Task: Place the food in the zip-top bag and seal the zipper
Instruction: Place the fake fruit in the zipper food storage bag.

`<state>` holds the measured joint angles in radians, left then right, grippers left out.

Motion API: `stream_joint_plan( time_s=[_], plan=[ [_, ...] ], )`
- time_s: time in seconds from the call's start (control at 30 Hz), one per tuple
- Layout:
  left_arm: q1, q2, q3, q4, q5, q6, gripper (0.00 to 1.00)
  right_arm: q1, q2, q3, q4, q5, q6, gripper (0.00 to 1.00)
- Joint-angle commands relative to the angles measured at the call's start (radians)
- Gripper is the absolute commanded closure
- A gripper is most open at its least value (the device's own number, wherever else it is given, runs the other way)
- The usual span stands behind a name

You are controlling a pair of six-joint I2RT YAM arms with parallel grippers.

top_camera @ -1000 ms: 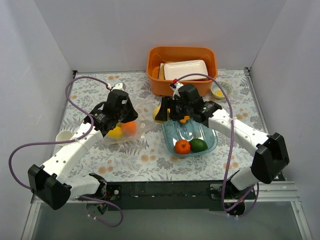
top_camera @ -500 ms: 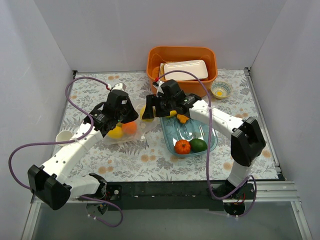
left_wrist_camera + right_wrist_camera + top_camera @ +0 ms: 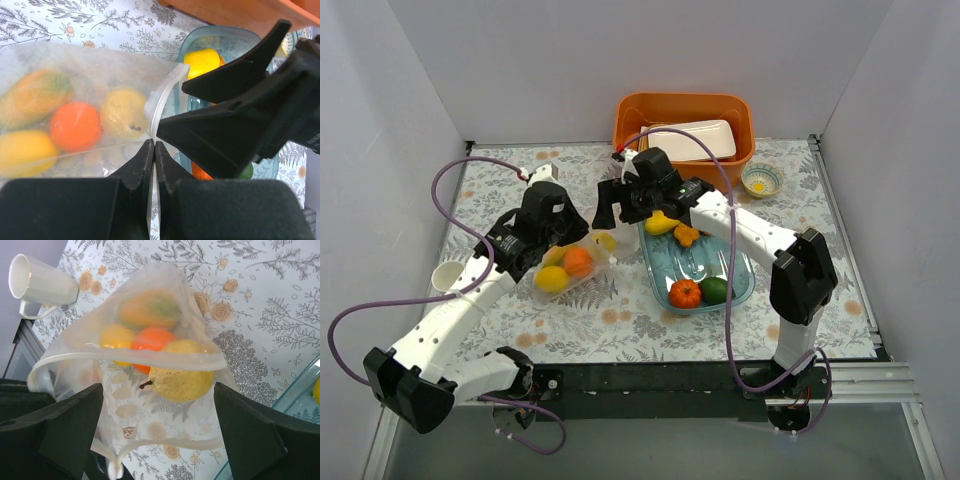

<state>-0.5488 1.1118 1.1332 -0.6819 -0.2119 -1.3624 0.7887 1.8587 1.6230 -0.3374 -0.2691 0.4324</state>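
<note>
The zip-top bag (image 3: 565, 272) lies left of the blue dish, mouth open toward the right. It holds several pieces of the food: a yellow pear (image 3: 180, 379) at the mouth, an orange (image 3: 75, 125), a lemon (image 3: 22, 150) and an orange-green fruit (image 3: 149, 309). My left gripper (image 3: 152, 146) is shut on the zipper (image 3: 161, 107) at the bag's mouth; it also shows in the top view (image 3: 586, 240). My right gripper (image 3: 157, 390) is open and empty just above the open mouth, and shows in the top view (image 3: 606, 206). More food lies in the dish: a yellow piece (image 3: 660, 222), a small orange piece (image 3: 686, 236), a pumpkin (image 3: 685, 293) and a green one (image 3: 717, 290).
The clear blue dish (image 3: 740, 275) sits at the centre right. An orange tub (image 3: 635, 140) with a white tray (image 3: 692, 138) stands at the back. A small bowl (image 3: 761, 180) is at the back right. A white cup (image 3: 448, 272) lies left of the bag.
My right gripper moved left from the dish to the bag's mouth with a yellow fruit; it is now open and the fruit lies inside the mouth. The left gripper shifted slightly, still holding the bag.
</note>
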Motion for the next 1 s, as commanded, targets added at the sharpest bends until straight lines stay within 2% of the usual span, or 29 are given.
stream_joint_plan(
  time_s=[0.0,0.1,0.27,0.37,0.47,0.57,0.63,0.7,0.73,0.83,0.97],
  plan=[
    [0.003,-0.029,-0.003,-0.004,-0.043,-0.006,1.00,0.006,-0.073,0.008,0.034,0.002,-0.032,0.02],
    [0.004,-0.029,-0.003,-0.005,-0.050,-0.007,1.00,0.004,-0.148,-0.096,0.040,0.132,-0.032,0.02],
    [0.004,-0.076,0.007,-0.025,-0.191,-0.032,1.00,-0.048,-0.321,-0.270,0.057,0.341,0.002,0.02],
    [0.004,-0.156,0.002,-0.004,-0.280,-0.032,1.00,-0.089,-0.377,-0.348,0.035,0.369,0.009,0.02],
    [0.007,-0.147,0.043,-0.069,-0.355,-0.040,1.00,-0.121,-0.401,-0.400,0.011,0.389,0.012,0.02],
    [0.018,-0.023,0.074,-0.152,-0.328,-0.010,1.00,-0.143,-0.401,-0.437,0.000,0.389,0.020,0.02],
    [0.018,0.044,0.069,-0.148,-0.226,0.022,1.00,-0.152,-0.389,-0.440,-0.011,0.396,0.028,0.02],
    [0.018,0.049,0.024,-0.081,-0.078,0.064,1.00,-0.172,-0.371,-0.431,-0.025,0.413,0.031,0.02],
    [0.018,0.048,0.010,-0.061,-0.049,0.068,1.00,-0.180,-0.360,-0.419,-0.061,0.427,0.043,0.02],
    [0.020,0.037,-0.019,-0.005,0.014,0.068,1.00,-0.238,-0.287,-0.387,-0.120,0.450,0.069,0.02],
    [0.020,0.049,-0.006,-0.016,0.009,0.072,1.00,-0.299,-0.257,-0.426,-0.054,0.354,0.115,0.02]
  ],
)
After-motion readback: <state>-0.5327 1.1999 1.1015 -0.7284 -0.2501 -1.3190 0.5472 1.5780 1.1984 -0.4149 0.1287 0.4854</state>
